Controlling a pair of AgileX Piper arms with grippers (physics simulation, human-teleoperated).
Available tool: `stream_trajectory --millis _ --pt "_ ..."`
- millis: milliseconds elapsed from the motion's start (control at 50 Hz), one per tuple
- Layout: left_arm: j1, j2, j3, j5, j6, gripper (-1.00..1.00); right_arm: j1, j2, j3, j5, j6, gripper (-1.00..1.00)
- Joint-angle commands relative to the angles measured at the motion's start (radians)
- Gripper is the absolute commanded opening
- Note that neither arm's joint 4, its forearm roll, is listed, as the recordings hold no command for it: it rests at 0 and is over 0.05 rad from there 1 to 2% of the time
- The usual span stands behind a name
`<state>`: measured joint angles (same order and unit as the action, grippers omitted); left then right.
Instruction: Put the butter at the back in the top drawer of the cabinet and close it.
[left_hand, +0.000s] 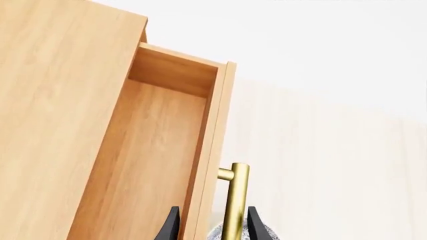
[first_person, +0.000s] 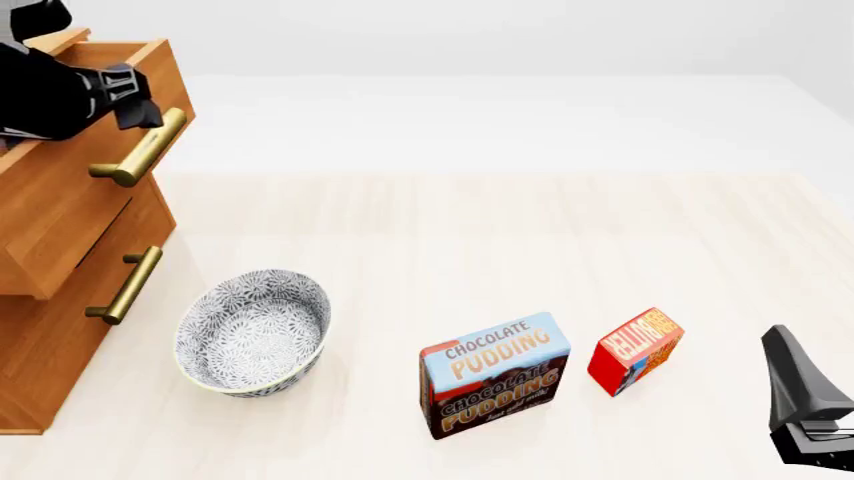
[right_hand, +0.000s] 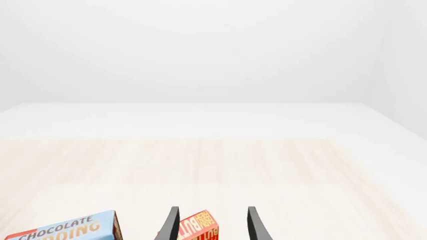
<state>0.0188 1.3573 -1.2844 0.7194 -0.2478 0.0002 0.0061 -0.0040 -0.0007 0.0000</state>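
**Drawer open, butter not yet picked up**

Nearest the front camera, at about 4 o'clock, stood the right gripper (first_person: 809, 420), low at the table's near edge. Its wrist view showed the two fingers spread wide with nothing between them, and the butter (right_hand: 199, 228) just beyond the tips, so that hand was empty.

Next out, near 5 o'clock, the butter (first_person: 637, 350) rested on the table, tilted a little, just beside the pudding box (first_person: 494, 375), which stood at about 6 o'clock. They looked close but apart. At 8 o'clock sat the patterned bowl (first_person: 254, 332), empty, near the foot of the cabinet (first_person: 54, 340).

Farthest, at 10 o'clock, the top drawer (first_person: 80, 215) was pulled out from the cabinet. Its wrist view showed a bare wooden floor (left_hand: 147, 165) inside. The left gripper (left_hand: 212, 225) was at the brass handle (left_hand: 235, 200), one finger on either side of the bar; whether the pads pressed the bar could not be told, since the tips ran out of the picture.

As a judgement, only the opening step was done. Grasping the butter, carrying it across to the drawer, setting it at the back and pushing the drawer shut all remained. The butter lay well apart from the cabinet, so a long carry past the pudding box and bowl looked likely.
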Motion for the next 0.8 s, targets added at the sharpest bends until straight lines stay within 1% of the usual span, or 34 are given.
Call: stream_trajectory --millis 20,600,800 --pt "-0.011 0.041 0.025 -0.015 0.001 1.00 0.000 0.000 0.000 0.000 0.000 1.00" --pt "-0.048 0.053 0.021 -0.008 0.031 1.00 0.000 0.000 0.000 0.000 0.000 1.00" --pt "-0.058 0.061 0.024 -0.012 0.031 1.00 0.000 0.000 0.000 0.000 0.000 1.00"
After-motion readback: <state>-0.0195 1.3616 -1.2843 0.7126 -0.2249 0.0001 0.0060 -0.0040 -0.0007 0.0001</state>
